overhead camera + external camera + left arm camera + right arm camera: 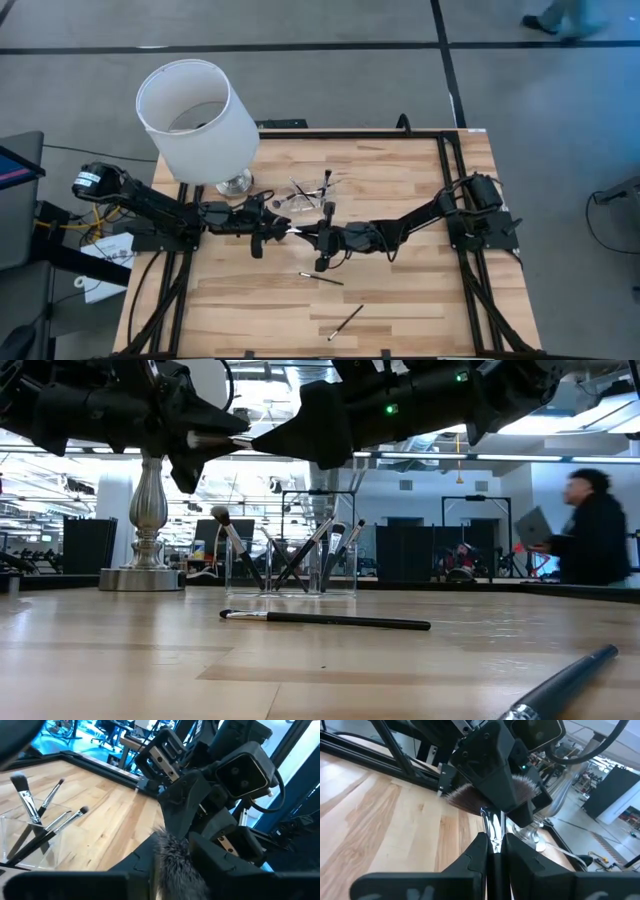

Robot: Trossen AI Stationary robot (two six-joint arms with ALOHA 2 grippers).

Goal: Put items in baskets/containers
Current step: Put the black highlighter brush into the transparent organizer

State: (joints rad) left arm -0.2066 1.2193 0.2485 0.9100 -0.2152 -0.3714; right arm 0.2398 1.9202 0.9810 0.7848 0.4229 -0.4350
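Meeting above the middle of the wooden table [400, 290], the two arms have one fan brush [492, 827] between them. The right gripper [493, 845] is clenched on its silver ferrule, and the bristles lie against the left gripper [272, 229], which points straight at it. Whether the left fingers have closed on the bristles cannot be told.

The clear holder [292, 568] stands just beyond the grippers, on the far side of the table, with several makeup brushes [236, 550] leaning in it, tips up. To its left is the silver base [146, 520] of a white lampshade [195, 120].

One loose brush [325, 620] lies flat on the table nearer than the grippers; another [345, 322] lies close to the near edge. A person [590, 530] stands in the room behind, at the right.
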